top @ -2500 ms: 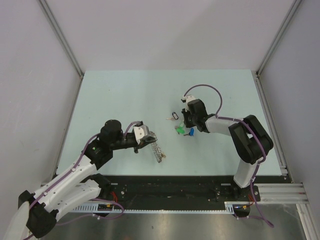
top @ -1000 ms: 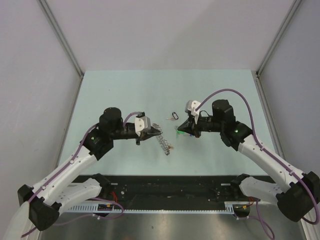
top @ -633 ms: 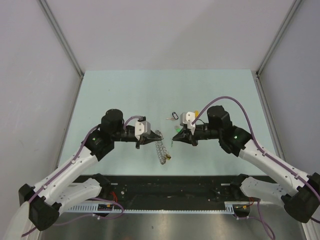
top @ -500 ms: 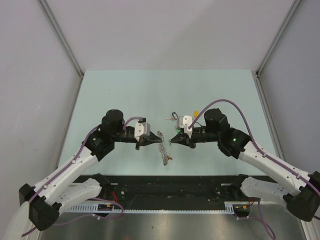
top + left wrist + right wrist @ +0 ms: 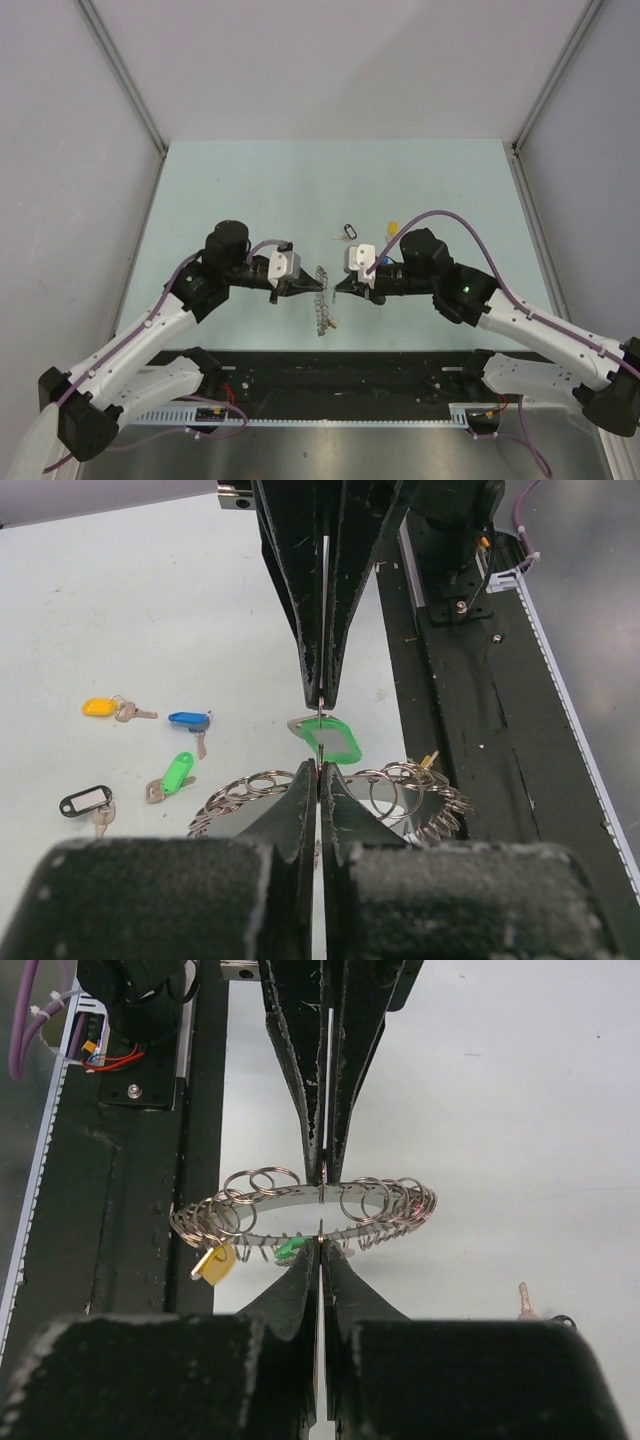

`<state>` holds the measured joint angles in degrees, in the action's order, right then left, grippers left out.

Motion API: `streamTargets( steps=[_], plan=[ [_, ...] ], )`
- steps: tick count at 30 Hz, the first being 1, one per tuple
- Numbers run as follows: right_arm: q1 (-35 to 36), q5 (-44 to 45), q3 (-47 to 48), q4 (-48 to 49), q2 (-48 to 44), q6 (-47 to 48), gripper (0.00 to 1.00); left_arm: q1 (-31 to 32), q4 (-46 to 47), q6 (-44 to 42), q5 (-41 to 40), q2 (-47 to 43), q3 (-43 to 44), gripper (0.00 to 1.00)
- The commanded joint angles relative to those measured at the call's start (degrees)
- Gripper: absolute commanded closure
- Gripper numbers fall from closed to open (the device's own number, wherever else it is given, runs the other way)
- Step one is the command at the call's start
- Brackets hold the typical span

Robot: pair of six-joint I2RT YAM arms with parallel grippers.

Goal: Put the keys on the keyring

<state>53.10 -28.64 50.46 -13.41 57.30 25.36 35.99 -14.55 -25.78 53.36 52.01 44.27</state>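
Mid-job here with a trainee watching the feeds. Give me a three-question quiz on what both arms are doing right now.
1. True or false: the left gripper is shut on the keyring.
2. What colour is the held key in the right gripper? A blue, B green, C black.
3. How many keys lie loose on the table in the left wrist view?
Key: 1 true. 2 B. 3 four: yellow key, blue key, green key, black key.

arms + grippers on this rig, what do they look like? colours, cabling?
Left arm and right arm: white links, black joints, a purple cable along each. Left gripper and right gripper: white wrist block, black tapered fingers, rough-surfaced.
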Motion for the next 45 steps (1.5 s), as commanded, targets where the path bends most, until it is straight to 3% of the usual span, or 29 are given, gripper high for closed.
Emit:
streamTargets(
  steps=[1,45],
  plan=[
    [1.4,2.1,0.7,1.7,-1.8,0.7,1.0,0.2,-0.1,-3.0,3.3,-0.5,0.5,1.0],
    [5.3,7.2,2.0,1.9,-0.3,4.5,1.0,0.8,-1.1,-2.9,4.4,0.5,1.1,1.0]
  ],
)
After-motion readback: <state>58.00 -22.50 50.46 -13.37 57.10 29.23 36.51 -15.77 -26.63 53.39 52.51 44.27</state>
